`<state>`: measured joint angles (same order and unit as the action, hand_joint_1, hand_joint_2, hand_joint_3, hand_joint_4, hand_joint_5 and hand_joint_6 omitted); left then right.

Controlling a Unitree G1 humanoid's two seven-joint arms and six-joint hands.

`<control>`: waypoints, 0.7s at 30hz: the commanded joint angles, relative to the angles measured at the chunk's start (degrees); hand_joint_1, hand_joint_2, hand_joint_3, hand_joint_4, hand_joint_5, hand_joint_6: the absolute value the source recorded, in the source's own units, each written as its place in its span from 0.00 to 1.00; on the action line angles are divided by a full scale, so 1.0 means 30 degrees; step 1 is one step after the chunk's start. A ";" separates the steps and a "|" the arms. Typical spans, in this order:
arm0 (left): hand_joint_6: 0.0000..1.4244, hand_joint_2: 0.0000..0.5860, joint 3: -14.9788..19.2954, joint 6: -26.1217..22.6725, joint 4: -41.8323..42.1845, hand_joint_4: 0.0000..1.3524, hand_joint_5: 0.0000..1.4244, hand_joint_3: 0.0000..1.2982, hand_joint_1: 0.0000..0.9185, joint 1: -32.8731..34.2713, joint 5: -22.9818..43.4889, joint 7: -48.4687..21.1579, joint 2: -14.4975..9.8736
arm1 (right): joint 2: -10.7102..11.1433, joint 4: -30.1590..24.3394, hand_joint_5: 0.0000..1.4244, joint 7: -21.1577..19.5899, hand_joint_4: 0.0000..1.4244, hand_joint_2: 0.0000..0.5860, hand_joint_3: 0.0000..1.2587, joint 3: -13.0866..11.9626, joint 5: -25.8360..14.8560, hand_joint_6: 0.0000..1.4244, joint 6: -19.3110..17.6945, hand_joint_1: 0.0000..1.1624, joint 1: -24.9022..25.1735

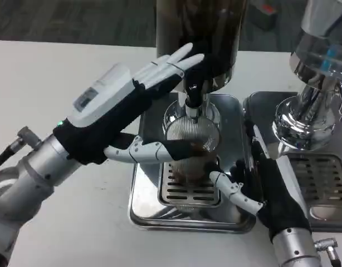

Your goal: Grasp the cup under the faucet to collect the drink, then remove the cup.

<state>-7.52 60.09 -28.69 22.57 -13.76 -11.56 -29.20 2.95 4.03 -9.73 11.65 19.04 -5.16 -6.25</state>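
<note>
Cup [190, 153] sits on drip tray [143, 214] beneath faucet [193, 100]; drink collecting. Right hand [254, 189] is open beside it; left hand [135, 111] rests up at dispenser [201, 33], grasping nothing, thumb beside cup. Next move likely calls for grasping cup under faucet.

The head view looks steeply down (from close above) onto the white table [59, 72].

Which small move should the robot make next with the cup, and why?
Probably have the right hand grasp the cup and keep it under the faucet. Only a little dark drink shows in the cup, and the left hand is raised at the faucet, so filling looks unfinished.
</note>
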 commanded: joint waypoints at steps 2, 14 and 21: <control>0.07 0.24 0.0634 0.0131 0.0322 0.00 0.14 0.09 0.00 -0.0776 0.1628 -0.0202 -0.0139 | 0.0020 0.0237 0.00 0.0261 0.00 0.38 0.00 -0.0102 -0.0183 0.00 0.0343 0.54 -0.0184; 0.10 0.25 0.2745 -0.0472 0.0212 0.08 0.19 0.14 0.00 -0.3828 0.5232 -0.0384 0.0354 | -0.0041 0.0023 0.00 0.0353 0.00 0.38 0.00 0.0008 -0.0185 0.00 0.0422 0.54 -0.0405; 0.01 0.23 0.3792 -0.1380 -0.0143 0.00 0.07 0.06 0.00 -0.5165 0.5436 -0.0352 0.0670 | -0.0076 -0.0125 0.00 0.0412 0.00 0.39 0.00 0.0068 -0.0254 0.00 0.0210 0.53 -0.0296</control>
<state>2.80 57.33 -28.26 8.25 2.74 -12.83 -27.70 2.78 3.84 -9.28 11.80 18.70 -5.03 -6.41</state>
